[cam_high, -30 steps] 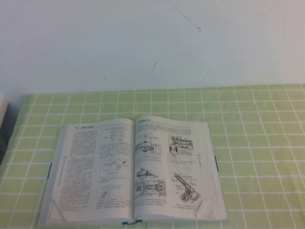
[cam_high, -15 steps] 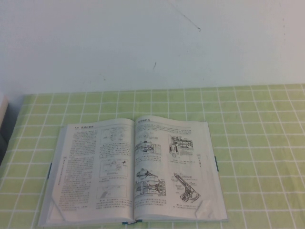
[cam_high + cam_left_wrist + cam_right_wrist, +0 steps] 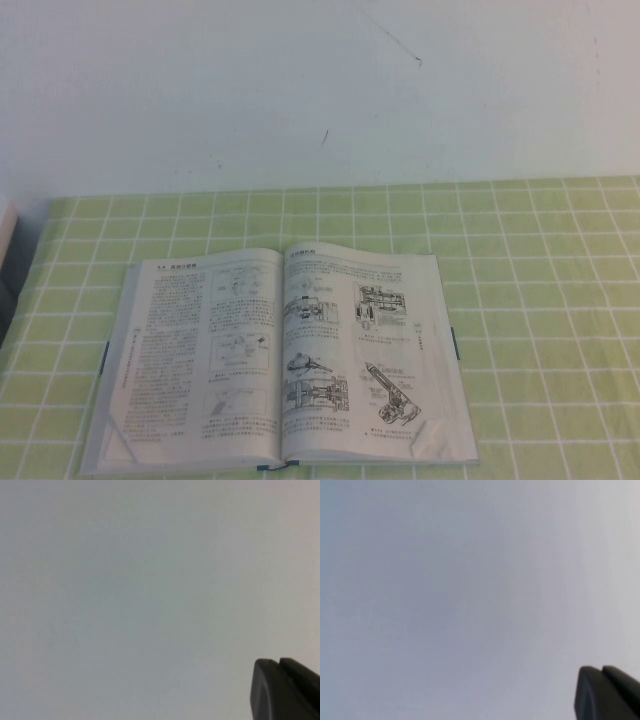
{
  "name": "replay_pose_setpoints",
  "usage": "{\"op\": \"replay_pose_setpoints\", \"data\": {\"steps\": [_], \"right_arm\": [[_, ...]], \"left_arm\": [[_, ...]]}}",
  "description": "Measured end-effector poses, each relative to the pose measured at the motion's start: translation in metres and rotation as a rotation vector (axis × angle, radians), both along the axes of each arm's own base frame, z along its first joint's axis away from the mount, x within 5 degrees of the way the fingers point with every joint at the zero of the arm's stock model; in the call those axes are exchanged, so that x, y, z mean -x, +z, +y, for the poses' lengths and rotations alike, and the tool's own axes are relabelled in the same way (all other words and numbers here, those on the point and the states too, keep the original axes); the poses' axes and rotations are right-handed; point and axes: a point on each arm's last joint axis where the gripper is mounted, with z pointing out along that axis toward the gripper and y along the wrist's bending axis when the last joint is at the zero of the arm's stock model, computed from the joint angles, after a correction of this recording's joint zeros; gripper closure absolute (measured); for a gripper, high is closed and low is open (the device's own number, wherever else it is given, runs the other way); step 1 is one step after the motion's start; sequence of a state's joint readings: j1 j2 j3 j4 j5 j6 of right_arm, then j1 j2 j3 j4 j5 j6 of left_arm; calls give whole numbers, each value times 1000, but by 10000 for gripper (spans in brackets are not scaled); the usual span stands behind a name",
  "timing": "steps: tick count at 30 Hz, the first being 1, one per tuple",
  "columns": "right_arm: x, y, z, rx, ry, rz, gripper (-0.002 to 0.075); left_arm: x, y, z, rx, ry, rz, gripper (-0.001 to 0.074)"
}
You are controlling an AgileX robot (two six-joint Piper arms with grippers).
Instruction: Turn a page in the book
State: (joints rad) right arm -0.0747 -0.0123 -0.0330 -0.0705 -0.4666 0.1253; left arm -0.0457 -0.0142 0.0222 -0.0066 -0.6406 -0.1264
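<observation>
The book (image 3: 200, 350) lies open and flat on the green checked cloth, near the front of the table in the high view. Its right-hand page (image 3: 365, 345) carries a heading, dark cutaway machine drawings in two columns and vertical margin text. The left-hand leaf has text columns and pale sketches. Neither arm shows in the high view. My left gripper (image 3: 278, 662) appears only in the left wrist view, shut and empty, facing a blank pale surface. My right gripper (image 3: 601, 670) appears only in the right wrist view, also shut and empty before a blank surface.
The green checked cloth (image 3: 540, 260) covers the table up to a white wall at the back. Clear corner holders (image 3: 430, 435) pin the book's front corners. A pale object (image 3: 6, 250) stands at the far left edge.
</observation>
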Motion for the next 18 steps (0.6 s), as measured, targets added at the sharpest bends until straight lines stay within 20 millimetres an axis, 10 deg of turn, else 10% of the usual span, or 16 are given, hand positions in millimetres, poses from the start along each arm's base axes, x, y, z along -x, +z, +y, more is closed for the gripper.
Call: {"op": "replay_pose_setpoints", "data": {"steps": [11, 18], "right_arm": [[12, 67, -6, 64, -115, 388, 728], [-20, 70, -6, 73, -71, 712, 728]], "left_arm": [[8, 79, 2, 50, -17, 477, 738], [-37, 81, -4, 23, -38, 840, 738]]}}
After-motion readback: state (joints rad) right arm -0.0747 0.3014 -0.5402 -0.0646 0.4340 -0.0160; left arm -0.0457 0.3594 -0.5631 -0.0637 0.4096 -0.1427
